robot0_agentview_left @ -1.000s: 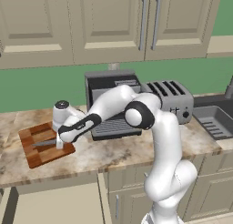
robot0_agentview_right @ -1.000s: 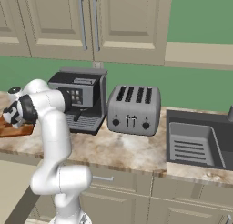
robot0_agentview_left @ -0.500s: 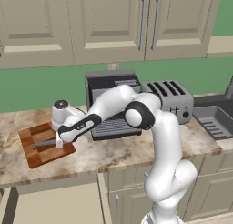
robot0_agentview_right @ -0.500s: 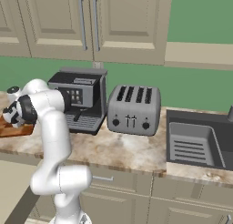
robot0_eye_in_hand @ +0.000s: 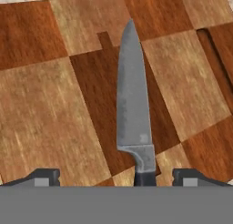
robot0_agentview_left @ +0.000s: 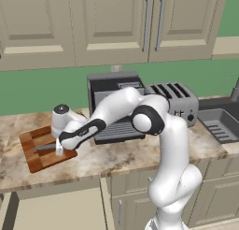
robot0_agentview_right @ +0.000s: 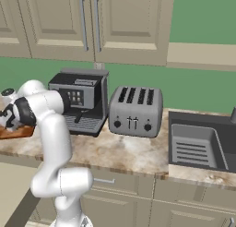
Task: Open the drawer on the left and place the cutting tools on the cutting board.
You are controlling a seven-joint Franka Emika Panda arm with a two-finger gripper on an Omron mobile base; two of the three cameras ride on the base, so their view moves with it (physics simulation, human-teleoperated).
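Green wall and beige cupboards stand behind my marble tabletop. From the left base view, my white arm reaches left and low over the board, which lies on the tabletop at the left. My pincer hangs just above the board. A grey knife lies flat on the board, right under my pincer. Behind my arm stand a black coffee machine and a silver toaster. A sink sits at the far right. At the bottom left, the drawer is pulled open.

From the right base view, my arm bends off to the left edge. A bit of the board shows there, under my hand. The coffee machine, the toaster and the sink stand in a row to the right.

From the hand view, the board has light and dark wooden squares. The knife lies flat on it, with its tip pointing away from me. My pincer is wide apart, with one fingertip on each side of the dark handle, and neither one touches it.
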